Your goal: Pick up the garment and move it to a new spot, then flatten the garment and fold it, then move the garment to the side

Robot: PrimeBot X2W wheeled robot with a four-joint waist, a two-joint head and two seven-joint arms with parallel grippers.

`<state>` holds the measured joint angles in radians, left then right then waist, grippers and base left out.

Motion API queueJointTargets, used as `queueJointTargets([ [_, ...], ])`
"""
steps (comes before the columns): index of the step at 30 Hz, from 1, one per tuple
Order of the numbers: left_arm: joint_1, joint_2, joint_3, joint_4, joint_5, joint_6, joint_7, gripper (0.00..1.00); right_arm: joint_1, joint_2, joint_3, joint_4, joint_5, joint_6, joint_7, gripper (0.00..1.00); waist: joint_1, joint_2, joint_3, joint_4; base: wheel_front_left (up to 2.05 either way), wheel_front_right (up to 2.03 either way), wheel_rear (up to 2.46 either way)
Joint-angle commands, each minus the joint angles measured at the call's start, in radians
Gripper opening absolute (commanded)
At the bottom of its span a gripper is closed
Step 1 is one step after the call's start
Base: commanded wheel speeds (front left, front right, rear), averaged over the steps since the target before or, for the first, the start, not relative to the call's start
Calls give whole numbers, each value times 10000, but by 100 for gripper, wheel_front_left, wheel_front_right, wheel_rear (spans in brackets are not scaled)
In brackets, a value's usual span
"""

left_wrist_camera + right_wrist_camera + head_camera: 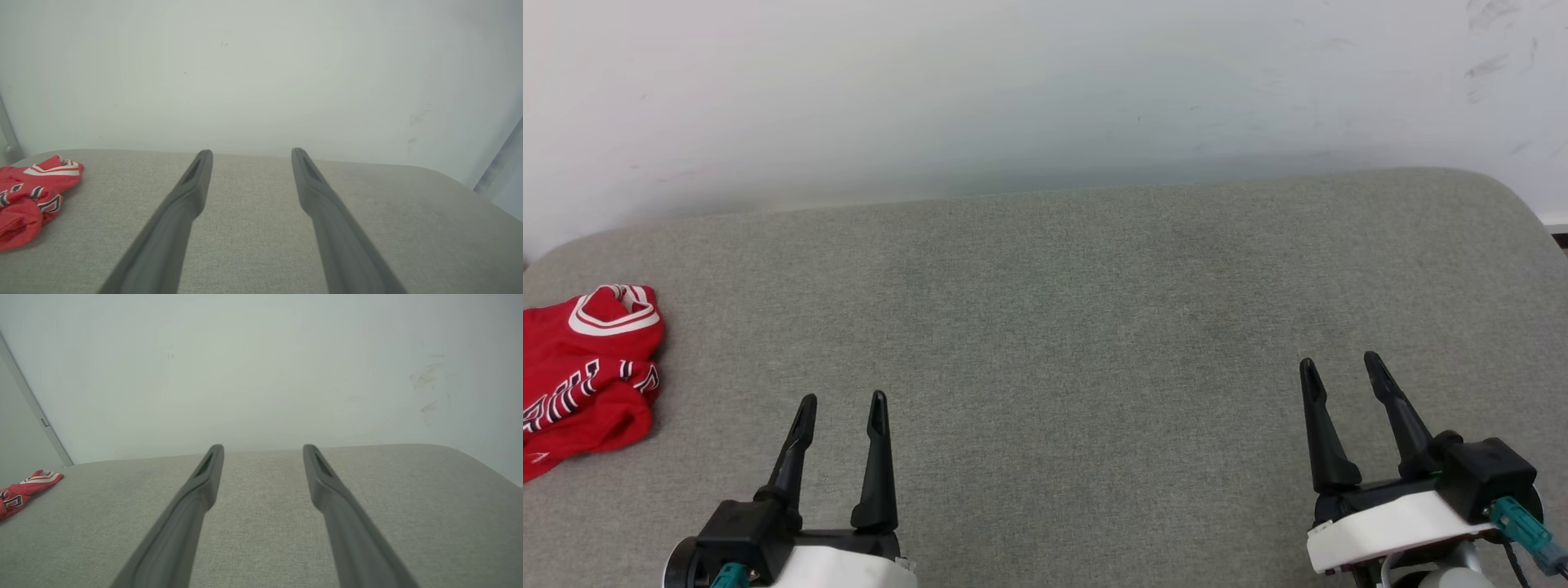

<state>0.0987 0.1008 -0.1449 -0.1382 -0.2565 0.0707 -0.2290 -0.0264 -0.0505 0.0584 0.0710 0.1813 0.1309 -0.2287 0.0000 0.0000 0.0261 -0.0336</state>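
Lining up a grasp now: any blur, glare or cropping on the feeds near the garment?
Head view: soft even light, no glare, the garment cropped by the left edge. Left wrist view: left end effector blurred lower down, garment cropped at left. Right wrist view: garment small, cropped, slightly soft.
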Motion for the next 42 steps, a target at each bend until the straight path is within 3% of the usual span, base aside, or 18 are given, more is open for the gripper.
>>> queueJointTargets([
  [1, 127, -142, 215, 31, 287, -400, -95, 100, 47, 3, 30, 52, -257, -3, -116, 100, 0, 0, -1, -10, 0, 0, 0],
  [3, 215, -272, 430, 155, 467, -765, -138, 100, 67, 4, 51, 124, -361, -3, -130, 100, 0, 0, -8, -16, 0, 0, 0],
  [12, 363, -491, 950, 451, 1019, -1592, -284, 100, 101, 5, 116, 170, -843, -3, -284, 100, 0, 0, 9, -28, 0, 0, 0],
  [28, 238, -508, 1086, 530, 988, -1858, -367, 100, 136, 7, 286, 116, -893, -3, -370, 100, 0, 0, 44, 285, 0, 0, 0],
  [42, 429, -508, 1439, 547, 1054, -1883, -367, 100, 356, 6, 790, 112, -755, -3, -370, 100, 0, 0, -211, 1890, 0, 0, 0],
])
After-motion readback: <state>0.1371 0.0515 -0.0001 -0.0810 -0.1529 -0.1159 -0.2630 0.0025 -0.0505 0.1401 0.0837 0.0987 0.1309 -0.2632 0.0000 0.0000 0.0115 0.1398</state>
